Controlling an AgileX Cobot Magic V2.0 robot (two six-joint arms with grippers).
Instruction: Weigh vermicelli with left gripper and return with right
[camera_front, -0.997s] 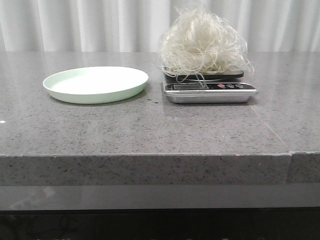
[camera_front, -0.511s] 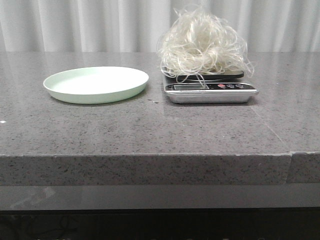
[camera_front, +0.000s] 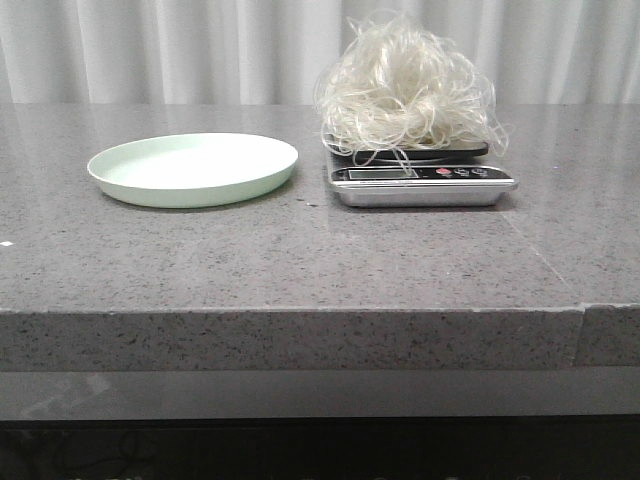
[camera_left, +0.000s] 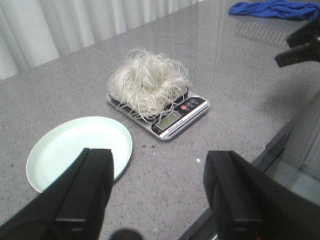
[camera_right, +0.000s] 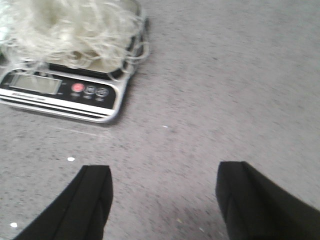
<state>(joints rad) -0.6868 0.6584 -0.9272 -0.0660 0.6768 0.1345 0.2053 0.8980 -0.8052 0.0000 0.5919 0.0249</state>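
The vermicelli (camera_front: 405, 90), a fluffy white tangle, sits on a small silver kitchen scale (camera_front: 420, 183) at the back right of centre. Strands hang over the scale's display. It also shows in the left wrist view (camera_left: 148, 82) and the right wrist view (camera_right: 70, 25). A pale green round plate (camera_front: 192, 168) lies empty to the scale's left. My left gripper (camera_left: 160, 167) is open and empty, held above the table's front edge near the plate (camera_left: 60, 145). My right gripper (camera_right: 165, 172) is open and empty, over bare table to the right front of the scale (camera_right: 65, 95). Neither gripper shows in the front view.
The grey stone table has a front edge (camera_front: 300, 310) with a seam at the right. A white curtain (camera_front: 200, 50) hangs behind it. A blue cloth (camera_left: 275, 9) lies at the table's far end. The right gripper's dark fingers (camera_left: 300, 47) show in the left wrist view.
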